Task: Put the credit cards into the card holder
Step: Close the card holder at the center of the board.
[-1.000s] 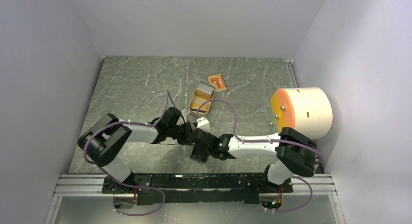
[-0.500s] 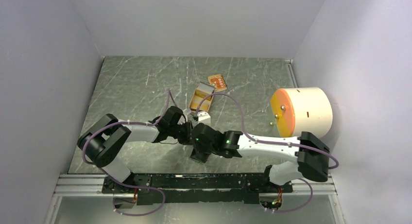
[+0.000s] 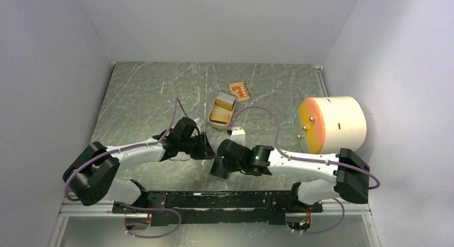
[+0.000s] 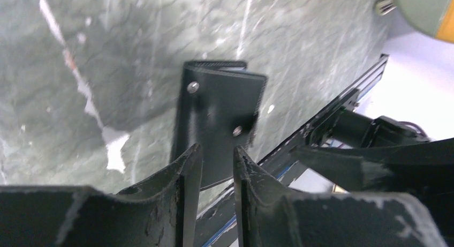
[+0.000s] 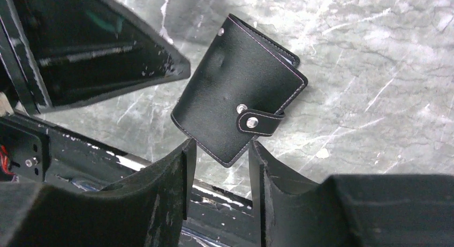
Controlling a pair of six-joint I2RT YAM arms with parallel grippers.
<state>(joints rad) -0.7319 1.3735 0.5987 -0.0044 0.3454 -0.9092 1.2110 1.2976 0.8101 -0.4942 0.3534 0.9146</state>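
**Hovering over a shut card holder, the orange card out on the table**

You've got both arms low and nose to nose near the front of the table (image 3: 139,97). The card holder (image 5: 241,113) lies flat between them, closed, its snap tab (image 5: 259,122) folded over but not buttoned. From above it's hidden under the wrists, so go by the wrist cameras. Your right gripper (image 5: 219,145) has its fingers apart, with the card holder's near corner framed in the gap, and nothing looks pinched. Your left gripper (image 4: 216,149) shows only a narrow slit between its fingers. The card holder sits just past the tips, and nothing is clamped there either, as far as I can see.

The orange card (image 3: 239,90) is further back, just beside the tin's far end. It isn't in.

My read is that the card holder is light and soft, with a floppy cover that will bend and skid on this smooth top if you push it from one side. Pin it by the spine with one arm, and take the tab's free end with the other to fold it back. The cards are likely the fiddly part: thin, stiff, slick and flat on the table, with no edge to get under. Take one by a short end, working a finger under it, and hold it lightly so it doesn't shoot out.
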